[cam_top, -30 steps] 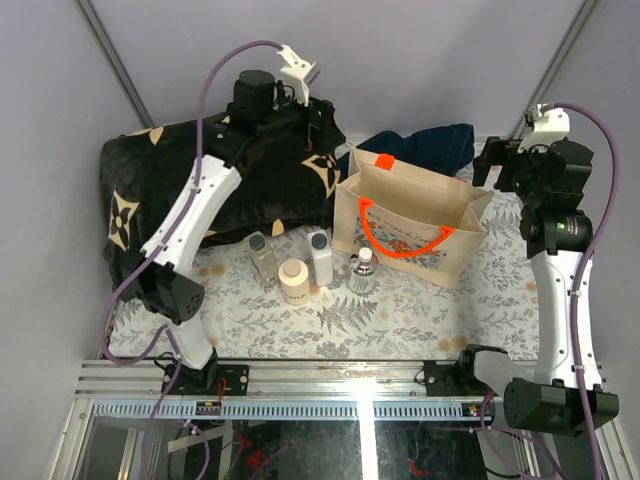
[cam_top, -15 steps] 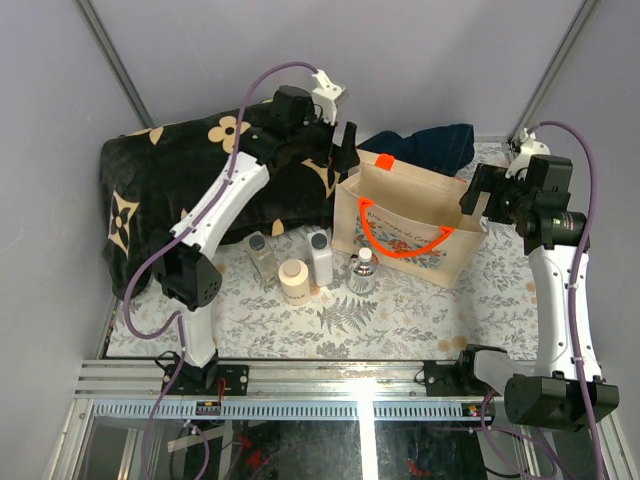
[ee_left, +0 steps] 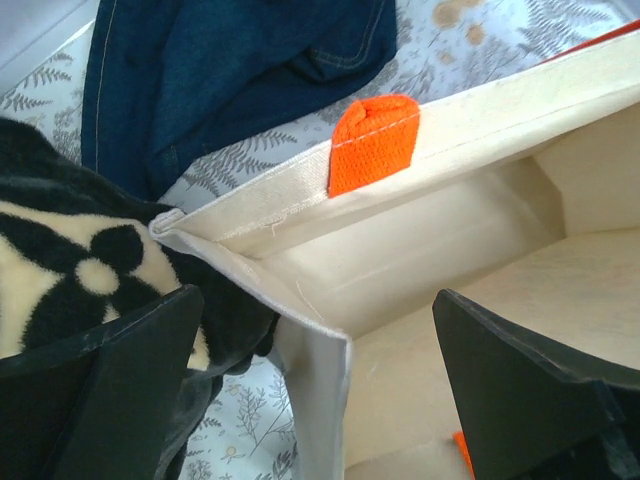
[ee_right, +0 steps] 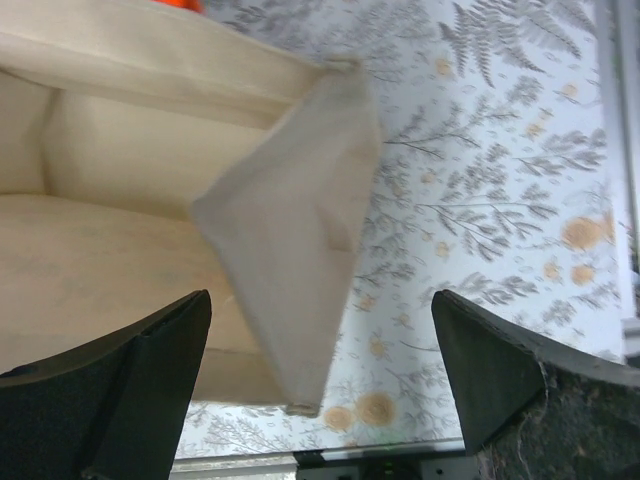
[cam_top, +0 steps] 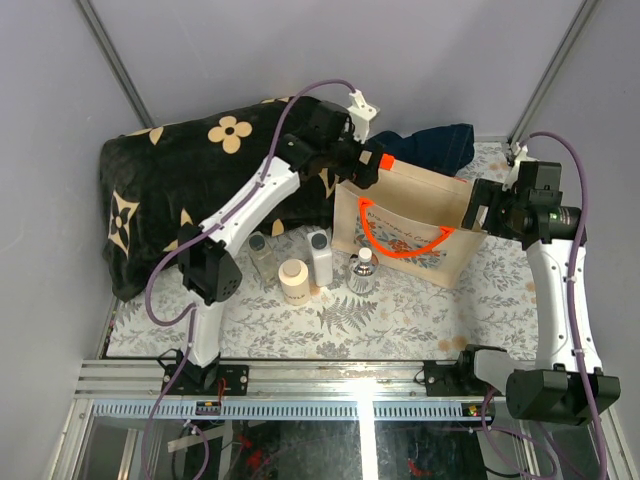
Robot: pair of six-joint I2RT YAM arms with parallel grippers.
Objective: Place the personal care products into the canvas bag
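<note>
1. Canvas bag stands upright with its mouth open on the fern-print tablecloth, slightly toward 2 o'clock from the table's middle in the top view. An orange loop handle hangs down its near face.
2. The left gripper hangs at the bag's 11 o'clock corner with its jaws spread wide and nothing between them. In its wrist view the rim corner and the orange tab lie in the gap, one finger outside the bag and the other over the inside.
3. The right gripper sits at the bag's 3 o'clock corner, jaws likewise wide and empty. Its wrist view shows the folded corner of the bag between the fingers.
4. All four products stand outside the bag, at about its 8 o'clock:
   - clear bottle with dark cap, farthest toward 9 o'clock;
   - beige jar;
   - white bottle;
   - faceted white-capped bottle, just beside the bag's near face.
5. A black blanket with cream flowers lies at 10 o'clock, and a navy cloth at the bag's 12 o'clock.
</note>
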